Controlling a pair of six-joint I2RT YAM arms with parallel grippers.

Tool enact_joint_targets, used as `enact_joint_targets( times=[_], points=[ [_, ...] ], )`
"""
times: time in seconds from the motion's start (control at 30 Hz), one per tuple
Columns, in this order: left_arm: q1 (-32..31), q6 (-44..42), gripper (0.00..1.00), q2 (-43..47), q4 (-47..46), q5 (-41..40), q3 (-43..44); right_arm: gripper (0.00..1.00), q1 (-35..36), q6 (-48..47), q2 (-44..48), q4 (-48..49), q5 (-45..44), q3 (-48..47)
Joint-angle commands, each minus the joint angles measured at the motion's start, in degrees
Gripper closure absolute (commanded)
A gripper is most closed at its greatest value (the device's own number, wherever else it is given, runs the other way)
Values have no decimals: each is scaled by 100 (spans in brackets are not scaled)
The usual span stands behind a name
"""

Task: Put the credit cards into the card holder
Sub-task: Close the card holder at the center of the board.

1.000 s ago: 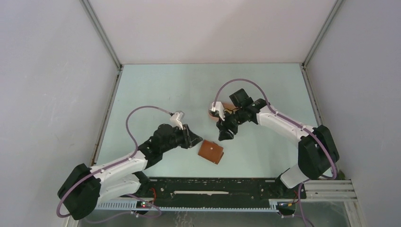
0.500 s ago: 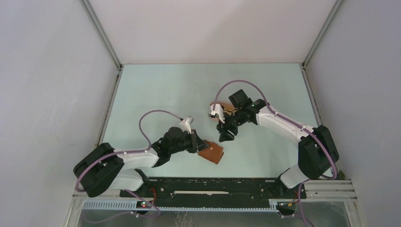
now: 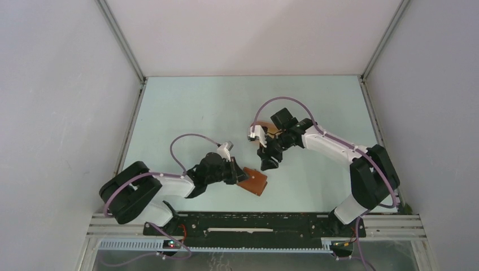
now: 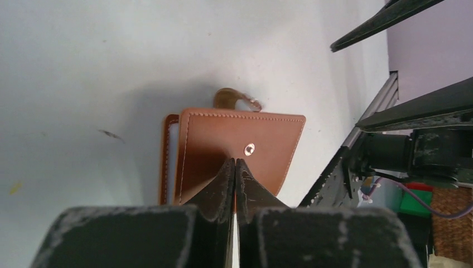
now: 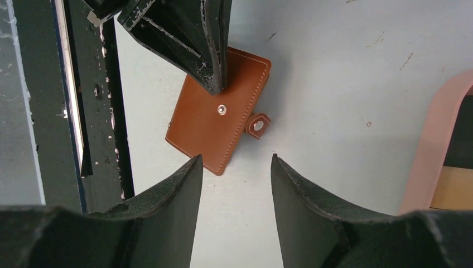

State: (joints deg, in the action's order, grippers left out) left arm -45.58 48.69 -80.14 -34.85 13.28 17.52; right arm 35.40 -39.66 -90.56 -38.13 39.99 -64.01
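Pale green table (image 3: pixel 192 113): the brown wallet (image 3: pixel 252 181) lies near the front, middle. The left gripper (image 4: pixel 235 163) has its fingers pressed together, tips on the wallet's cover. The right gripper (image 5: pixel 235 162) hangs just beyond, fingers apart, holding nothing. The cards (image 5: pixel 452 190) lie in the pink tray (image 5: pixel 429 145) farther back.

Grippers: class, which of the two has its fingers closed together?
The left gripper: its fingers meet at the card holder; on the right gripper they stand apart.
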Motion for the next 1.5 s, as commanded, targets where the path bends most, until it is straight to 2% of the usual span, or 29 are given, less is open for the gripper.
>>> enact_joint_targets(
  times=[0.0, 0.13, 0.33, 0.5, 0.67, 1.03, 1.17, 1.37, 1.47],
  points=[
    [-25, 58, 96, -352, -180, -115, 56, 43, 65, 163, -171, 184, 9, -21],
    [-30, 77, 100, -708, -180, -163, 69, 43, 227, 138, -275, 458, -277, 70],
    [-60, 155, 100, -863, -217, -206, -189, 41, 476, -267, -319, 1029, -660, 314],
    [-77, 236, 100, -899, -407, -226, -277, 42, 686, -83, -543, 1131, -890, 310],
    [-108, 264, 100, -950, -478, -186, -249, 45, 770, 192, -542, 1278, -1153, 311],
    [-116, 291, 100, -917, -529, -211, -302, 54, 933, 143, -659, 1136, -1378, 310],
    [-115, 299, 100, -906, -532, -221, -316, 65, 934, 194, -602, 1090, -1447, 311],
    [-109, 308, 100, -889, -532, -242, -331, 90, 925, 274, -522, 1037, -1447, 308],
    [-109, 321, 100, -863, -532, -246, -338, 100, 912, 327, -488, 976, -1415, 276]
  ],
)
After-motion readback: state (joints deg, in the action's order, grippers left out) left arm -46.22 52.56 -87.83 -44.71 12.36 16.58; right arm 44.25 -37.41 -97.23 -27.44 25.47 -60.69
